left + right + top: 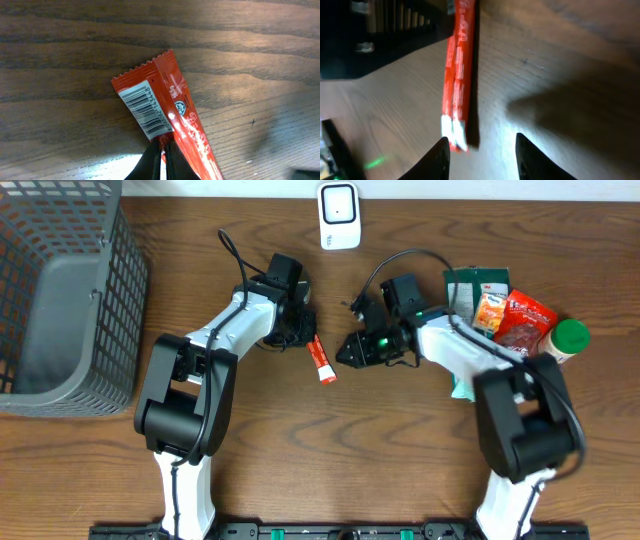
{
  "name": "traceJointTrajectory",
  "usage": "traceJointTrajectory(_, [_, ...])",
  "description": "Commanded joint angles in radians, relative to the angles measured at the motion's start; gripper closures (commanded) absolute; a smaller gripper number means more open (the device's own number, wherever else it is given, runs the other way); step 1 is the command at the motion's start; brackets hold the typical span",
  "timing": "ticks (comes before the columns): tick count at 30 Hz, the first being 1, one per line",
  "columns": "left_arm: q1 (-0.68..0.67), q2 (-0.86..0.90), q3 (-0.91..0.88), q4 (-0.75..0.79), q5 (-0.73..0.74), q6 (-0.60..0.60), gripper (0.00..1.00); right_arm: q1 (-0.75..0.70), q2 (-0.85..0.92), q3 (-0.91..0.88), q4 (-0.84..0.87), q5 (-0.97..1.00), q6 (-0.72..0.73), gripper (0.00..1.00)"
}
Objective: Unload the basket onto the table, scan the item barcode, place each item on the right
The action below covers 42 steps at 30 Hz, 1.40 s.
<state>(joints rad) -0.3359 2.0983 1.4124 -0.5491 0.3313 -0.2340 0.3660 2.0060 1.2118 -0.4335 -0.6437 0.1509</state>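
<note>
The item is a long red snack packet (323, 361) lying on the wooden table at the centre. In the left wrist view the packet (186, 120) shows a white barcode label (145, 110) facing up near its crimped end. My left gripper (163, 152) is shut on the packet's edge just below the label; from overhead the left gripper (307, 338) sits at the packet's upper end. My right gripper (344, 351) stands open just right of the packet. In the right wrist view the packet's end (458, 85) lies by the right gripper's (480, 150) left finger (441, 156).
A white scanner (339, 216) stands at the back centre. A grey wire basket (60, 290) fills the far left. A pile of packets (505, 315) and a green-capped bottle (568, 340) lie at the right. Cables run behind both arms.
</note>
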Motion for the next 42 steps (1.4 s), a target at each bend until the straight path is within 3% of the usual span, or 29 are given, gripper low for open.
traceJointTrajectory(1, [-0.002, 0.034, -0.006, -0.019, -0.01, 0.016, 0.93, -0.002, 0.089, 0.003, 0.044, -0.18, -0.011, 0.63])
traceJointTrajectory(18, [-0.003, 0.034, -0.013, -0.021, -0.01, 0.016, 0.92, 0.043, 0.187, 0.003, 0.198, -0.261, 0.013, 0.67])
traceJointTrajectory(31, [-0.003, 0.034, -0.014, -0.021, -0.01, 0.017, 0.92, 0.104, 0.188, 0.003, 0.225, -0.025, 0.145, 0.68])
traceJointTrajectory(34, [-0.003, 0.034, -0.014, -0.021, -0.01, 0.017, 0.93, 0.129, 0.188, 0.003, 0.221, 0.045, 0.192, 0.73])
traceJointTrajectory(40, [-0.003, 0.034, -0.014, -0.021, -0.01, 0.017, 0.93, 0.153, 0.188, 0.003, 0.216, 0.134, 0.212, 0.96])
traceJointTrajectory(42, [-0.003, 0.034, -0.014, -0.021, -0.01, 0.017, 0.93, 0.15, 0.187, 0.003, 0.216, 0.154, 0.212, 0.99])
